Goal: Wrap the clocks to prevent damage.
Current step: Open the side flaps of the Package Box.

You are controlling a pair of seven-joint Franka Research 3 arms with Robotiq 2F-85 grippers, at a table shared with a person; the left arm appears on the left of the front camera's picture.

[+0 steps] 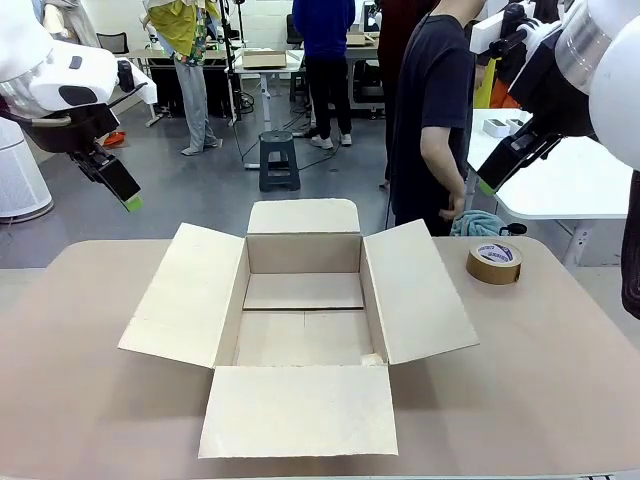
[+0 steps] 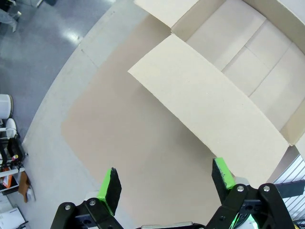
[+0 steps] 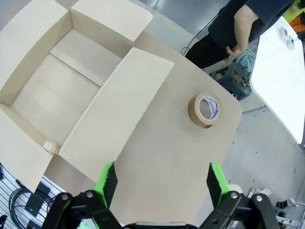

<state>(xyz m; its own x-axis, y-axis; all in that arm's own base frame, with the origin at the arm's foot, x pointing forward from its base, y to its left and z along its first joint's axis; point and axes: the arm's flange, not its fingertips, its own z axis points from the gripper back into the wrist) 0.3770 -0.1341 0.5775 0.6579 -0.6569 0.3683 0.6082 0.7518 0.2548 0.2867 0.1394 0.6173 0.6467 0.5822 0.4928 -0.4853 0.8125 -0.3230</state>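
L gripper [image 2: 164, 183], R gripper [image 3: 161, 183] both gape, empty, raised above table [image 1: 80, 400]. Open tan cardboard box [image 1: 305, 253] sits mid-table, brown tape roll [image 1: 494, 262] at its right (clocks: can't tell where). Risk: descending arm clips a splayed flap [image 1: 185, 295], shoves box.

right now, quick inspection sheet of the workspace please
surface: tan table, box in the middle
job's things: cardboard box open, four flaps spread, empty inside; brown tape roll lying flat near the far right corner
clutter: nothing seen
hands: left hand open, raised left of the box; right hand open, raised on the right
cables: black cables below the table's edge
surroundings: person at the far side; stool on the floor beyond
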